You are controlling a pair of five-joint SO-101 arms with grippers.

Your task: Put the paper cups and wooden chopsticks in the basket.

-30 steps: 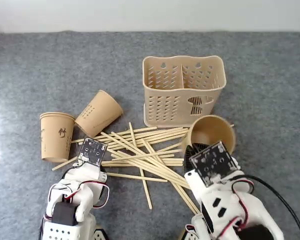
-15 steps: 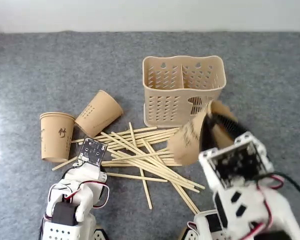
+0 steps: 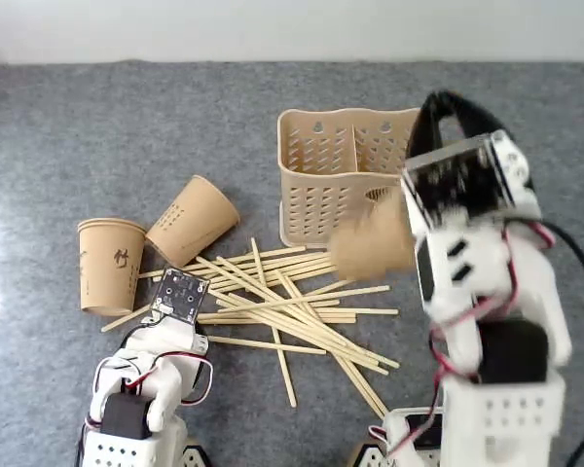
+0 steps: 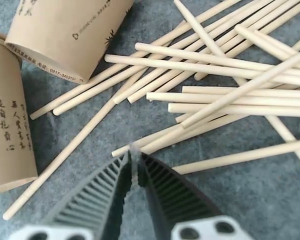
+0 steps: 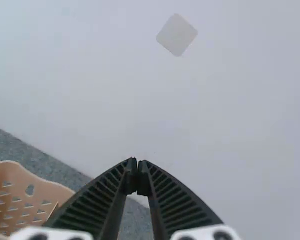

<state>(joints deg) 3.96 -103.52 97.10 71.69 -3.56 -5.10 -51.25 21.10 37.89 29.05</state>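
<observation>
1. Three paper cups are counted: the left cup (image 3: 110, 265), the middle cup (image 3: 192, 219) and the blurred cup (image 3: 370, 245).
2. One basket (image 3: 316, 195) is counted, and two compartments are seen in it.
3. The wooden chopsticks (image 3: 282, 304) are counted at well over a dozen; an exact number cannot be given, since they are heaped and crossed.
4. Two arms are counted: the left arm (image 3: 141, 389) and the right arm (image 3: 477, 292).
5. Two grippers are counted, one to each arm: the left gripper (image 4: 133, 151) and the right gripper (image 5: 136, 164).
</observation>
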